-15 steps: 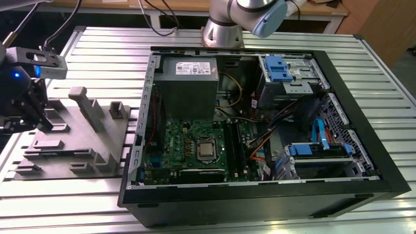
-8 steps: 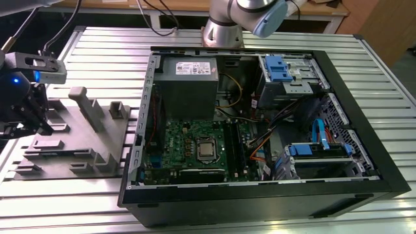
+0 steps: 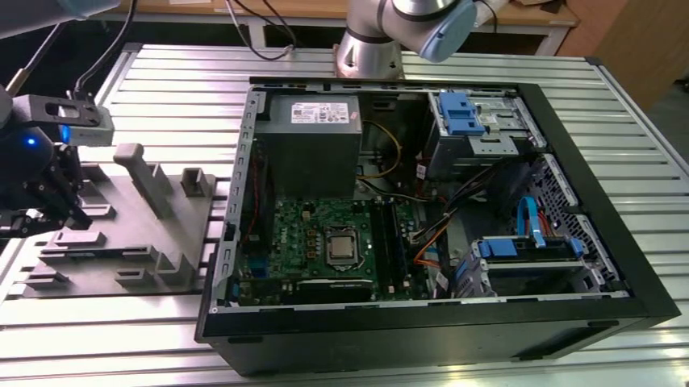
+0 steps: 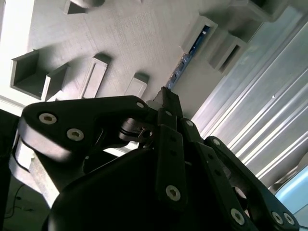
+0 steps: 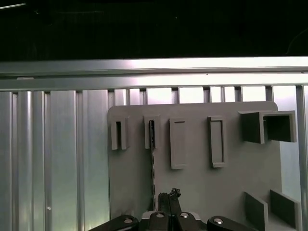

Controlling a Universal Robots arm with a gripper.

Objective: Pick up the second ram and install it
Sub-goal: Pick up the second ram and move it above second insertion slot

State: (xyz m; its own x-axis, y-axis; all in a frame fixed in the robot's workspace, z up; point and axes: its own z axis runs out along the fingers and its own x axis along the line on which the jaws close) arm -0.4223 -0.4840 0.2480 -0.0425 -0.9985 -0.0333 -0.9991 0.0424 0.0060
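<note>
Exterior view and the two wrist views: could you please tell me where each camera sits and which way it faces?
Exterior view: off the arm, high up, looking down on the open computer case and slatted table; the arm and gripper show.
First wrist view: on the wrist, looking past the gripper onto the grey fixture holding the second ram.
Second wrist view: on the wrist, close behind the gripper, facing the fixture obliquely.
Shared: both wrist views show gripper, fixture and second ram.

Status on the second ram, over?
Gripper low over gray holder. Second ram on edge in holder slots, one end at gripper. Nothing in the way.
</note>
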